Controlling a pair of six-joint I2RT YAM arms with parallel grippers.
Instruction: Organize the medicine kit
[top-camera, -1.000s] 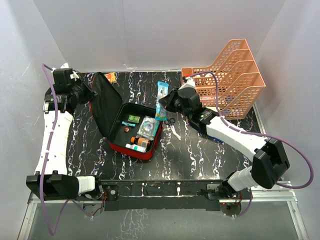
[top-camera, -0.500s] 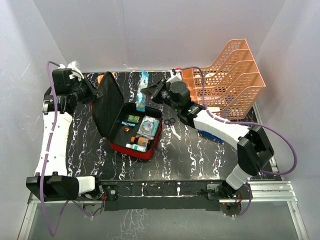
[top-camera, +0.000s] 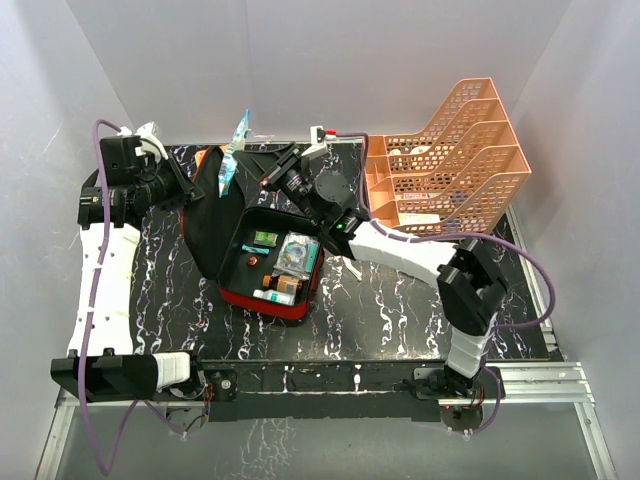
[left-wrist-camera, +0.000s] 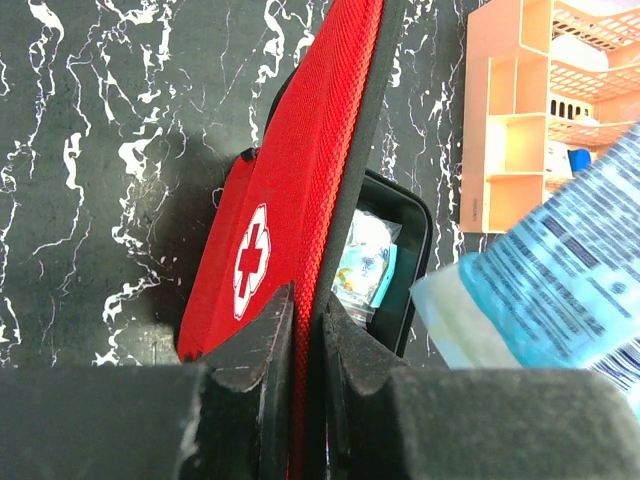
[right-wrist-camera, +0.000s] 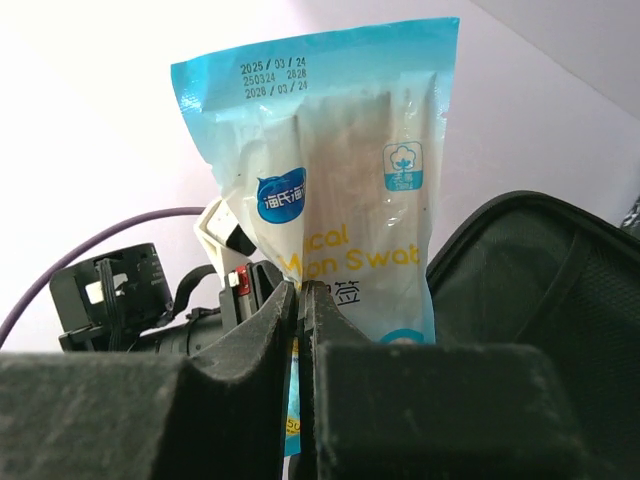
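The medicine kit (top-camera: 255, 299) lies open on the left-centre of the black marbled table (top-camera: 400, 300), its red base holding small boxes and packets. Its lid (top-camera: 215, 215) stands up on the left side of the base, black lining facing right. The left gripper (top-camera: 188, 188) reaches in from the far left. In the left wrist view its fingers (left-wrist-camera: 262, 345) are nearly closed, pinching the lid's edge between them. The red outer face with the white cross (left-wrist-camera: 252, 262) lies to the left of that edge and the open base to the right. The right gripper (top-camera: 252, 172) is stretched over the far side of the kit, above and just right of the raised lid. Its jaws are clamped almost together on the lower part of a blue-and-white swab packet (right-wrist-camera: 330, 170). The packet stands upright over the lid's far top edge, close to the left gripper. The orange tiered tray (top-camera: 450, 160) stands at the far right, well apart from the kit.
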